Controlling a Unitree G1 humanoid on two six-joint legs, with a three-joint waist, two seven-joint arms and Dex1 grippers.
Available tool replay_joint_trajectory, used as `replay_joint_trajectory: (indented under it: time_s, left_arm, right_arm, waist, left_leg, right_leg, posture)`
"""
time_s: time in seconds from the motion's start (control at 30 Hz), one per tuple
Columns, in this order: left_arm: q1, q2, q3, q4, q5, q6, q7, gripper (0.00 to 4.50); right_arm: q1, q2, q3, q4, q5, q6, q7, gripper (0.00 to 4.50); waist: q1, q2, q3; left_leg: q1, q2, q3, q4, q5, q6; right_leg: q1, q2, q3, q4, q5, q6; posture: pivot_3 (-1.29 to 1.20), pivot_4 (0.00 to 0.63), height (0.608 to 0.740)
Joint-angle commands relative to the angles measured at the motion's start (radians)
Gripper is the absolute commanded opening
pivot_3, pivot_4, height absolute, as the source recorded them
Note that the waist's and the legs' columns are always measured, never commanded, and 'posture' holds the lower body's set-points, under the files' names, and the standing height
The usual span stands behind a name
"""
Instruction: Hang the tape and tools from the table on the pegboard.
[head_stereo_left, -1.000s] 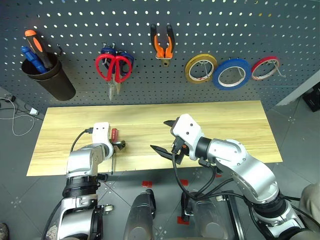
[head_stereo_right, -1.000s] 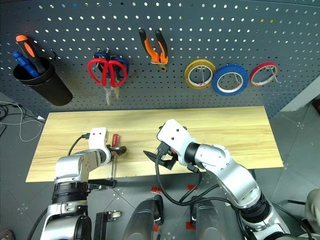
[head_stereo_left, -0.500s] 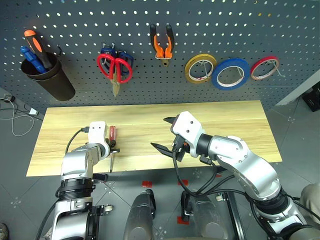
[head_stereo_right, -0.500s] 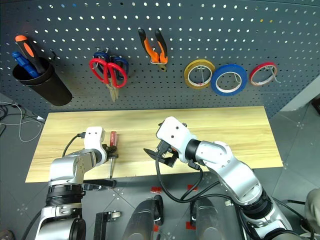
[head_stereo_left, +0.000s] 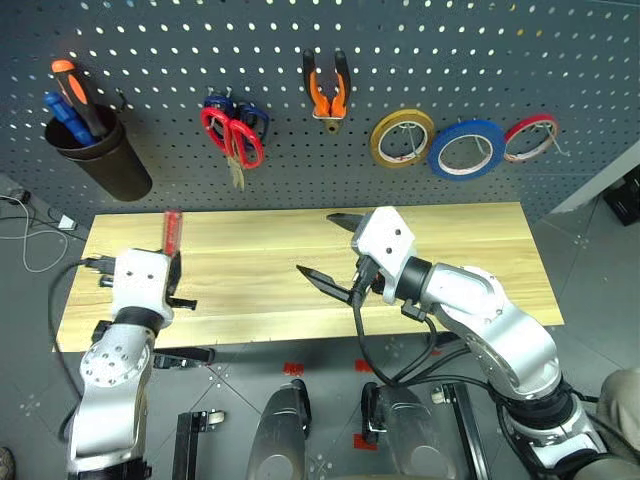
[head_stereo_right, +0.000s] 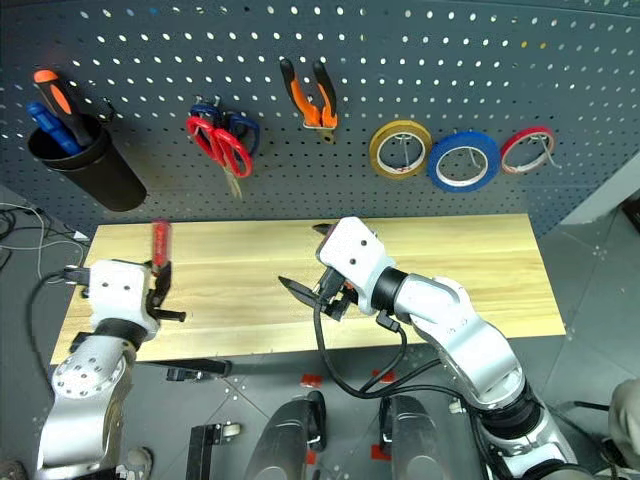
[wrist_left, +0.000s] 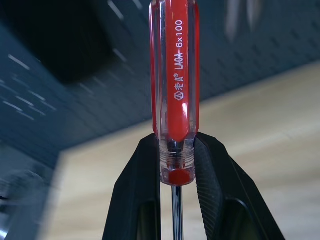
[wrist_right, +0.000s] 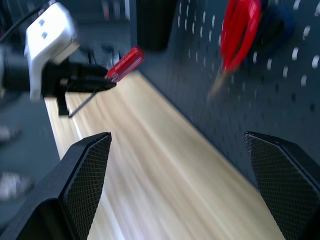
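Left gripper (wrist_left: 172, 192) pinched on screwdriver (wrist_left: 174, 75) at handle base, red handle standing above fingers, shaft hanging below. Light, stiff; smooth plastic probably slippery. Right gripper (head_stereo_left: 335, 248) spread wide, empty, well apart.
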Motion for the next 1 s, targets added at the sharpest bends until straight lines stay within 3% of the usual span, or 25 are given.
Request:
replay_joint_trajectory:
  time_s: [0.03, 0.27, 0.53, 0.7, 0.9, 1.0]
  left_arm:
    - [-0.083, 0.021, 0.073, -0.083, -0.002, -0.035, 0.039, 0.59]
    - [-0.345, 0.094, 0.152, -0.068, -0.109, 0.038, 0.026, 0.59]
    - [-0.737, 0.214, 0.195, 0.161, -0.236, 0.075, 0.016, 0.59]
    - [-0.803, 0.234, 0.175, 0.295, -0.239, 0.008, 0.004, 0.59]
    - [-0.752, 0.193, 0.130, 0.429, -0.203, -0.129, 0.000, 0.59]
    - [-0.733, 0.167, 0.127, 0.465, -0.207, -0.167, 0.010, 1.55]
  right_arm:
    - [-0.003, 0.033, -0.052, -0.060, 0.073, -0.040, 0.013, 4.50]
    - [-0.026, 0.038, -0.070, -0.036, 0.103, -0.059, 0.029, 4.50]
    - [-0.038, 0.024, -0.062, -0.034, 0.106, -0.058, 0.024, 4.50]
    - [-0.048, 0.027, -0.056, -0.031, 0.102, -0.058, 0.017, 4.50]
    - [-0.059, 0.028, -0.052, -0.025, 0.100, -0.062, 0.018, 4.50]
    - [-0.060, 0.031, -0.055, -0.023, 0.103, -0.063, 0.017, 4.50]
  waist:
    - [0.013, 0.000, 0.000]
    - [0.032, -0.005, -0.004]
    - [0.031, -0.010, -0.007]
    - [0.029, -0.010, -0.008]
    - [0.030, -0.013, -0.009]
    - [0.030, -0.015, -0.011]
  left_leg:
    - [0.000, 0.000, -0.001, 0.000, 0.000, 0.000]
    - [0.000, 0.000, -0.001, 0.002, 0.002, -0.002]
    - [0.000, -0.001, -0.002, 0.002, 0.002, -0.003]
    - [0.000, -0.001, -0.002, 0.002, 0.002, -0.003]
    - [0.000, -0.001, -0.002, 0.003, 0.003, -0.004]
    - [0.000, -0.001, -0.002, 0.003, 0.003, -0.004]
  right_leg:
    - [0.000, 0.000, 0.000, 0.000, 0.001, 0.000]
    - [0.001, 0.000, -0.001, 0.000, 0.002, 0.002]
    - [0.002, 0.000, -0.002, -0.001, 0.002, 0.001]
    - [0.002, 0.001, -0.003, -0.001, 0.002, 0.001]
    - [0.002, 0.000, -0.003, -0.001, 0.002, 0.001]
    - [0.003, 0.000, -0.003, 0.000, 0.002, 0.001]
  posture:
    - [0.05, 0.274, 0.740]
    - [0.07, 0.254, 0.740]
    - [0.05, 0.240, 0.740]
    - [0.05, 0.240, 0.740]
    - [0.03, 0.238, 0.740]
    - [0.04, 0.236, 0.740]
